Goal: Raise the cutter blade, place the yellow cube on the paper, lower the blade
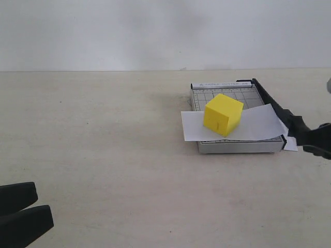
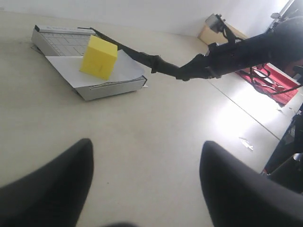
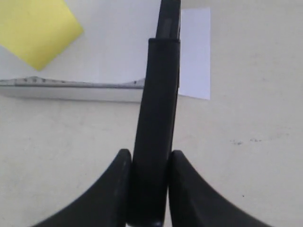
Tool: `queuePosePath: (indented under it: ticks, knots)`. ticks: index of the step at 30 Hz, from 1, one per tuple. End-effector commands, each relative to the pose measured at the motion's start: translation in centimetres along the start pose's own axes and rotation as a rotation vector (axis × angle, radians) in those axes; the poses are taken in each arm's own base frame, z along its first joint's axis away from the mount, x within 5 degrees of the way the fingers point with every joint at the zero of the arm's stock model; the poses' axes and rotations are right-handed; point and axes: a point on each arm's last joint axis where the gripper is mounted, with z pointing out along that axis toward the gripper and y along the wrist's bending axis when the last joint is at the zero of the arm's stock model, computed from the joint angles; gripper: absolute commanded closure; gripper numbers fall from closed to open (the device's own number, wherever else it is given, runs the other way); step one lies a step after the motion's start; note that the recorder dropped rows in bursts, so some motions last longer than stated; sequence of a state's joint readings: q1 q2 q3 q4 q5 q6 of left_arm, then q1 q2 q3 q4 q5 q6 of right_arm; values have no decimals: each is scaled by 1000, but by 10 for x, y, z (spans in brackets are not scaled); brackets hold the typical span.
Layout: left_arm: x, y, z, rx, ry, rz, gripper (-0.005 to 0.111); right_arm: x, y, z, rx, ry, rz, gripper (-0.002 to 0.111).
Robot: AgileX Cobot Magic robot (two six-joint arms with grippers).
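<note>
Your left gripper (image 1: 42, 207) is idling partly open over the near desk (image 1: 129, 170) while the right gripper (image 3: 149, 158) is clamping the cutter blade (image 3: 156, 94) handle, its length running back to the hinge just right of the yellow cube (image 1: 223, 114) sitting on the paper (image 1: 258, 124).

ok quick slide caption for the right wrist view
Right claw clamped on the cutter blade handle, yellow cube resting on the paper
</note>
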State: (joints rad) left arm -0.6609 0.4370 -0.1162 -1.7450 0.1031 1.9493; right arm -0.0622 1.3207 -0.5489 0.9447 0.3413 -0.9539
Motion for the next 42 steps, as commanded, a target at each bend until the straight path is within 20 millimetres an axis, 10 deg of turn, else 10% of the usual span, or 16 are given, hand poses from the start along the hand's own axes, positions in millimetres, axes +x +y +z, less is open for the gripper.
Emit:
queuePosePath:
  ticks: [1, 5, 11, 17, 32, 34, 36, 42]
  knots:
    - [-1, 1, -1, -8, -5, -4, 45, -14, 13, -22, -80, -57, -27, 109]
    - [-4, 1, -1, -6, -15, -3, 45, -15, 14, -23, -80, -62, 1, 100]
    - [-9, 2, -1, -4, -31, -2, 45, -16, 13, -23, -75, -66, 1, 43]
    - [-17, 3, -2, -9, -53, 27, 45, -15, 15, -27, -87, -70, -11, 42]
    - [-17, 3, -2, -10, -53, 54, 45, -43, 31, -81, -90, -290, -126, 43]
    - [-17, 3, -2, -10, -53, 54, 45, -42, 34, -92, -91, -324, -143, 63]
    - [-17, 3, -2, -10, -53, 57, 45, -40, 39, -104, -99, -361, -161, 109]
    - [-16, 3, -2, -12, -52, 62, 45, -34, 45, -127, -83, -450, -181, 107]
